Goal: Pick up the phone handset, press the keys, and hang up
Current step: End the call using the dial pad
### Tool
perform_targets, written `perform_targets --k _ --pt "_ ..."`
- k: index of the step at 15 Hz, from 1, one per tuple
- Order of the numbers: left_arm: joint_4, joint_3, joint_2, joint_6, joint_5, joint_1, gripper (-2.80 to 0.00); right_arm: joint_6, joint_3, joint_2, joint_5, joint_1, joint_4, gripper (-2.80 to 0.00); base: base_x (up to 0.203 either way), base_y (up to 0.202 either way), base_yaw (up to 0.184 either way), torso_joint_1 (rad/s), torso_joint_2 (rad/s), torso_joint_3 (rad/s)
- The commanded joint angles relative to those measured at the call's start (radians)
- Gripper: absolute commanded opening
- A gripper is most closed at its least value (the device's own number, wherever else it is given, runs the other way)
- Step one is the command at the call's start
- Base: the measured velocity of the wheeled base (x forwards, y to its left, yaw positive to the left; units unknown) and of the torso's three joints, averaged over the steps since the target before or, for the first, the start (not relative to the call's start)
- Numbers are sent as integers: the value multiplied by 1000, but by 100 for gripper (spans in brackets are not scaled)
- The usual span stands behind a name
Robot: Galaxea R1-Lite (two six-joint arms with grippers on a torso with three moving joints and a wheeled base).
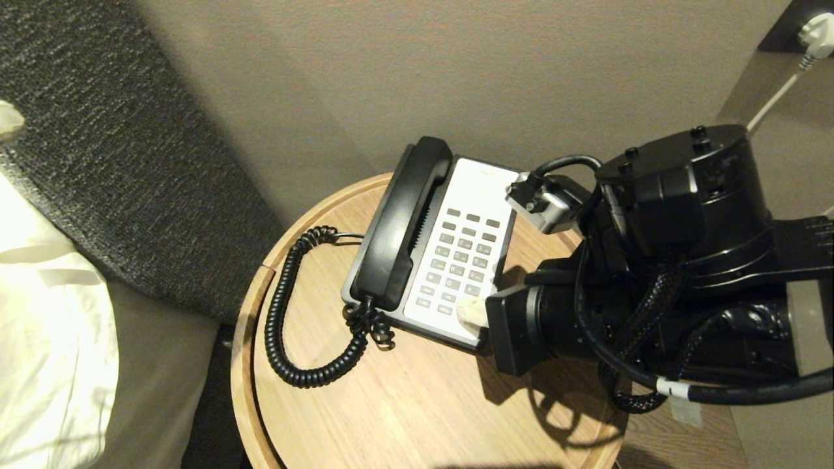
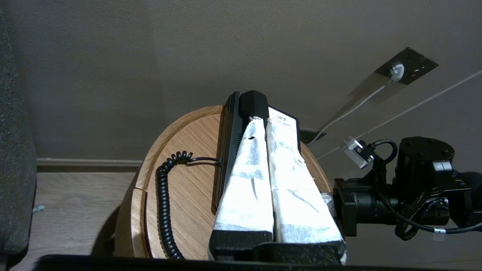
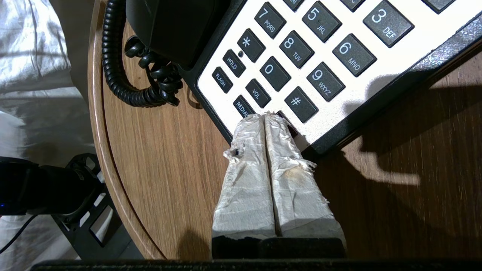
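Note:
The glossy black phone handset (image 1: 401, 228) lies in its cradle on the left side of the black-and-white phone base (image 1: 479, 189). Its coiled cord (image 1: 280, 312) loops over the round wooden table (image 1: 423, 404). My right gripper (image 1: 470, 311) reaches in from the right, shut. Its white-wrapped tips (image 3: 265, 116) rest on the bottom row of keys (image 3: 301, 104), on the key beside REDIAL. My left gripper (image 2: 260, 118) is also shut and holds nothing. It hangs on the near side of the phone and points along the handset (image 2: 254, 101).
A bed with white bedding (image 1: 45, 326) and a dark padded headboard (image 1: 117, 163) stands left of the table. The wall rises right behind the phone. A socket with a white plug (image 1: 814, 32) and its cable sit at the upper right.

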Motion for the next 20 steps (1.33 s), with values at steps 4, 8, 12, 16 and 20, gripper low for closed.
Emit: perform_targets --k 4,8,12,16,20 --pt "15 9 -15 -14 3 0 -280 5 0 -33 0 1 11 -280 0 0 0 0 0 0" --pt "17 16 -16 -19 3 0 -280 5 3 -41 2 1 25 -280 0 0 0 0 0 0" --pt "17 16 -21 -20 3 0 -280 5 5 -35 9 1 28 -280 0 0 0 0 0 0" --pt "17 19 -25 -22 3 -1 -280 7 6 -24 11 1 28 -280 0 0 0 0 0 0" --pt "17 26 -32 -22 3 -8 -280 6 8 -7 9 1 28 -280 0 0 0 0 0 0"
